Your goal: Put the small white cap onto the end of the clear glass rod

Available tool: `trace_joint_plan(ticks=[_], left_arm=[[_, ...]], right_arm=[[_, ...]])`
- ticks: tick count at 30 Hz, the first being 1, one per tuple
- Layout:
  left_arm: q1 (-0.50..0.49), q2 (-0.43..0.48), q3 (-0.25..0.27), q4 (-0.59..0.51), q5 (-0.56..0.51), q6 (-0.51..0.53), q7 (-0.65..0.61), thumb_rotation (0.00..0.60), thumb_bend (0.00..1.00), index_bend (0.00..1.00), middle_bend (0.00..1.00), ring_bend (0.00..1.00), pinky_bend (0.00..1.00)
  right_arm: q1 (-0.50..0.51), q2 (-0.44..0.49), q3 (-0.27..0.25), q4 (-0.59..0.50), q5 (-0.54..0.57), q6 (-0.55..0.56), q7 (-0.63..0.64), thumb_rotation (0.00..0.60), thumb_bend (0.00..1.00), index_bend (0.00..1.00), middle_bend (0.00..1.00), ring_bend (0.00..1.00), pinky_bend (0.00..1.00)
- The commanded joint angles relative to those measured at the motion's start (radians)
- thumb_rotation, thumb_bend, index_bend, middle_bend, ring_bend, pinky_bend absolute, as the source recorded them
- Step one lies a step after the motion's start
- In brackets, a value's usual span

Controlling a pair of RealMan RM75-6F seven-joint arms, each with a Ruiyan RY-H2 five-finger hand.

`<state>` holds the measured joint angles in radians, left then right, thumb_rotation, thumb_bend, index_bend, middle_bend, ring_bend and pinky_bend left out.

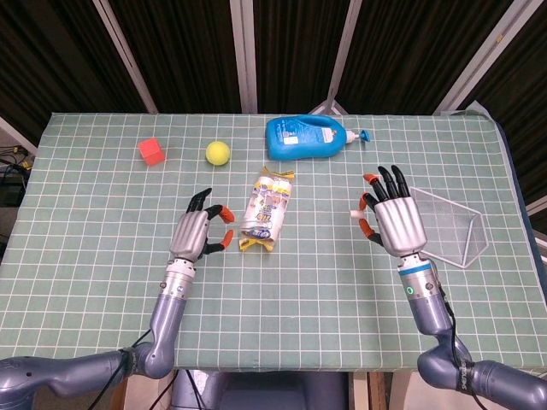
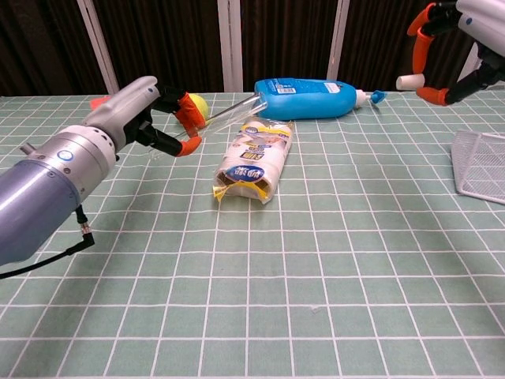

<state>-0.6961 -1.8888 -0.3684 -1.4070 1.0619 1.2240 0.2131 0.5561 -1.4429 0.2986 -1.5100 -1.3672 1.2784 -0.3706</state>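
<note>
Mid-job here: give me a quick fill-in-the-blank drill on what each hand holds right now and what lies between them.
The left hand holds the clear glass ____.
The right hand pinches the small white ____.
Between the hands lies a yellow-printed packet, just in front of the big ____ bottle.
Missing words: rod; cap; blue.

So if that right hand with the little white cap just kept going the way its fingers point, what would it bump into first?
Probably nothing on the table. The right hand points toward the far edge, passing between the blue bottle and the wire basket. It is also raised, so depth is hard to judge.
</note>
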Motion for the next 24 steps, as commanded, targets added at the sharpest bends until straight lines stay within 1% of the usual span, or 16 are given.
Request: trace_joint_plan(ticks=[1,4,10,19,24], left_arm=[[-0.017,-0.032,-0.028,0.021,-0.031,0.003,0.012,0.600,0.62,0.56,0.48,0.06,0.00],[-0.031,-0.053,-0.040,0.034,-0.045,0.006,0.030,0.600,0.62,0.56,0.48,0.06,0.00],[-0.039,-0.085,-0.057,0.036,-0.069,0.021,0.048,0.600,0.62,0.56,0.48,0.06,0.00],[-0.048,-0.110,-0.069,0.023,-0.092,0.036,0.086,0.600,0.62,0.56,0.48,0.06,0.00],[-0.051,-0.118,-0.073,0.017,-0.098,0.041,0.095,0.600,0.62,0.56,0.48,0.06,0.00]], right_arm=[[0.020,0.006,0.005,0.025,-0.035,0.008,-0.012,0.600,0.39,0.60,0.22,0.09,0.00],[0.041,0.008,-0.003,0.053,-0.078,0.014,-0.027,0.600,0.39,0.60,0.22,0.09,0.00],[0.079,-0.009,-0.035,0.123,-0.179,0.034,-0.075,0.600,0.39,0.60,0.22,0.09,0.00],[0.109,-0.063,-0.062,0.187,-0.235,0.051,-0.116,0.600,0.39,0.60,0.22,0.09,0.00],[0.118,-0.091,-0.068,0.204,-0.245,0.061,-0.119,0.600,0.39,0.60,0.22,0.09,0.00]])
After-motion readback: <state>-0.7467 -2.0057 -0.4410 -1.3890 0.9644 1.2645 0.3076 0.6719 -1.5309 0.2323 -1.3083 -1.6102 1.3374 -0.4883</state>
